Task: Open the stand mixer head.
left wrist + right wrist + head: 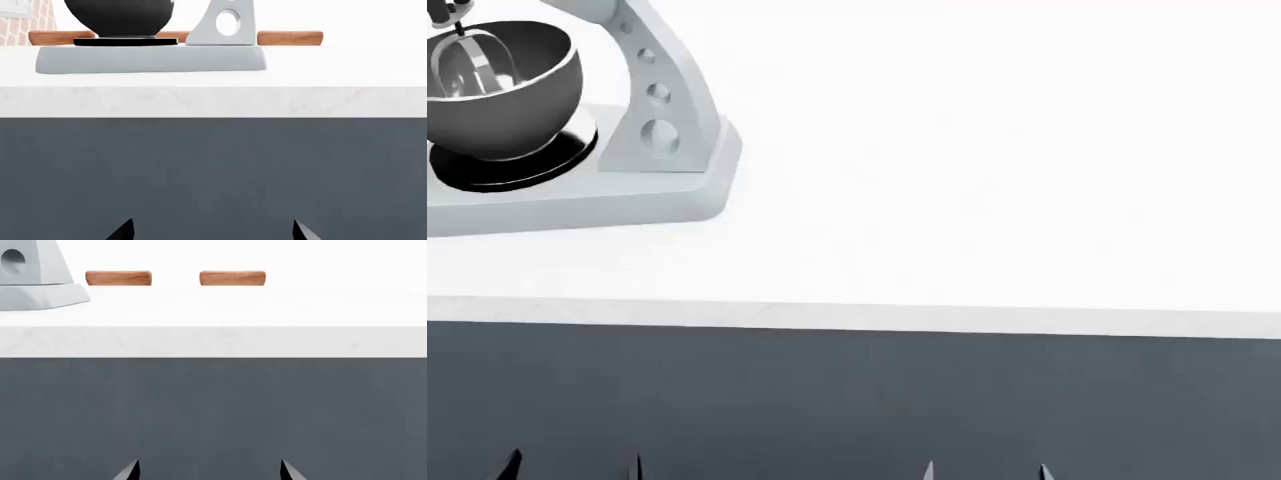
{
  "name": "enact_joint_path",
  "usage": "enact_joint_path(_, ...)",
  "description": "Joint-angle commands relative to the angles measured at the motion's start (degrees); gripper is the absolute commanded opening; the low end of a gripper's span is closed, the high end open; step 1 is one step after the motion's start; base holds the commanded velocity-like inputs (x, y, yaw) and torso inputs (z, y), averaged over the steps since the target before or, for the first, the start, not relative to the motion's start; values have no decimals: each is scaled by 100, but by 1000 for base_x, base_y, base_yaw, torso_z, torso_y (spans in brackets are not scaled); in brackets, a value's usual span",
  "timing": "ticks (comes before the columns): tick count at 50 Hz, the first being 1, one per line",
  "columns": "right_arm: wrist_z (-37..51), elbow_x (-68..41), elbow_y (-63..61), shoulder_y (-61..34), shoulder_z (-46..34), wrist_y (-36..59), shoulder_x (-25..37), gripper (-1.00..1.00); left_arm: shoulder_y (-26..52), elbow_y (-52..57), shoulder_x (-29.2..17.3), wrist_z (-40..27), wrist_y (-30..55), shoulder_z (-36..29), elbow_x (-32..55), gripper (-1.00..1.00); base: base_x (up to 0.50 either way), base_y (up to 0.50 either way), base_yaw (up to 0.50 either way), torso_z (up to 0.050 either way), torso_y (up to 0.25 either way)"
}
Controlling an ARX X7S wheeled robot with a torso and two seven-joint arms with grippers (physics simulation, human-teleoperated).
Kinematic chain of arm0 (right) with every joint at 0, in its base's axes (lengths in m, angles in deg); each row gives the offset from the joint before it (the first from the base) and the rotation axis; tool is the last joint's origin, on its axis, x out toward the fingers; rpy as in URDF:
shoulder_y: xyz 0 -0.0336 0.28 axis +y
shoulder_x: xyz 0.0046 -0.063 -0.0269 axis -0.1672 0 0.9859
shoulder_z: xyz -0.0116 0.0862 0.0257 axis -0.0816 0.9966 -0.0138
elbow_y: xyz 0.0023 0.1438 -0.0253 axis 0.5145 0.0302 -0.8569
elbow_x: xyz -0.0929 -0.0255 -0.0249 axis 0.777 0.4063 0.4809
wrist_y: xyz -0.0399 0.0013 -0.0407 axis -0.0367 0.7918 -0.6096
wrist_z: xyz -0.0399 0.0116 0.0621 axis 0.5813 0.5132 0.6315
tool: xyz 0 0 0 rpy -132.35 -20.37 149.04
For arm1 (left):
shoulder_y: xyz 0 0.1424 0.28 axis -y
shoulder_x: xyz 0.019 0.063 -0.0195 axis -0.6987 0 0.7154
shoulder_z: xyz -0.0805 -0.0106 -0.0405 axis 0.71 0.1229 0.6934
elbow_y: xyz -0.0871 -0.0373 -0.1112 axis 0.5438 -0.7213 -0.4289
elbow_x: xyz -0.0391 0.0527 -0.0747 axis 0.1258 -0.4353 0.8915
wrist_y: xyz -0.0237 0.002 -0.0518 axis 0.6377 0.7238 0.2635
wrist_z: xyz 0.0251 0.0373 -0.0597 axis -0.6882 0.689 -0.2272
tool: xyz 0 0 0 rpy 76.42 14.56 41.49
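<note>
The stand mixer stands at the far left of the white counter (961, 200). Its grey steel bowl (501, 95) sits on a flat base (587, 205) beside a holed neck (654, 110). Of the mixer head I see only the metal beater (474, 62) hanging in the bowl; the housing is cut off above the frame. In the left wrist view the bowl (120, 17), neck (223, 22) and base (150, 59) show, but no head. My left gripper (574, 468) (213, 231) and right gripper (985, 472) (209, 471) are open and empty, low in front of the cabinet, far from the mixer.
A dark grey cabinet front (854, 400) drops below the counter's front edge (854, 315). Brown wooden bars (232, 278) (118, 278) (290, 38) lie beyond the counter's far edge. The mixer's base corner (40, 295) shows in the right wrist view.
</note>
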Motion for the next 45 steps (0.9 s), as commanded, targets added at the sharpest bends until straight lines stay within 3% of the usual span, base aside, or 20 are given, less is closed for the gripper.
enact_joint_path(1, 87, -40, 3, -4, -138, -23, 109, 100, -8, -33, -81, -140, -122, -79, 107, 100, 0, 0, 0, 0, 0)
enact_joint_path(15, 319, -117, 31, 12, -420, -111, 308, 100, 7, 59, -200, -562, 65, -96, 603, 100, 0, 0, 0, 0, 0)
enact_joint_path(17, 255, -172, 8, 5, -471, -44, 355, 100, -78, 179, -329, -247, -138, -257, 736, 100, 0, 0, 0, 0, 0)
enact_joint_path(19, 311, -142, 26, 8, -497, -74, 367, 100, -67, 17, -345, -413, -444, -320, 476, 100, 0, 0, 0, 0, 0)
enact_joint_path(23, 261, -42, 21, 5, -656, -3, 470, 100, -75, 148, -421, -308, -259, -370, 666, 100, 0, 0, 0, 0, 0)
enact_joint_path(24, 39, -446, 83, 23, -595, -220, 412, 100, -70, 161, -428, -351, -251, -373, 637, 100, 0, 0, 0, 0, 0)
enact_joint_path(27, 580, 97, 29, 27, -585, -429, 422, 100, -24, 56, -460, -382, -228, -445, 570, 100, 0, 0, 0, 0, 0)
enact_joint_path(45, 730, 64, 80, -63, -703, -191, 591, 100, -42, 134, -595, -495, -203, -565, 720, 100, 0, 500, 0, 0, 0)
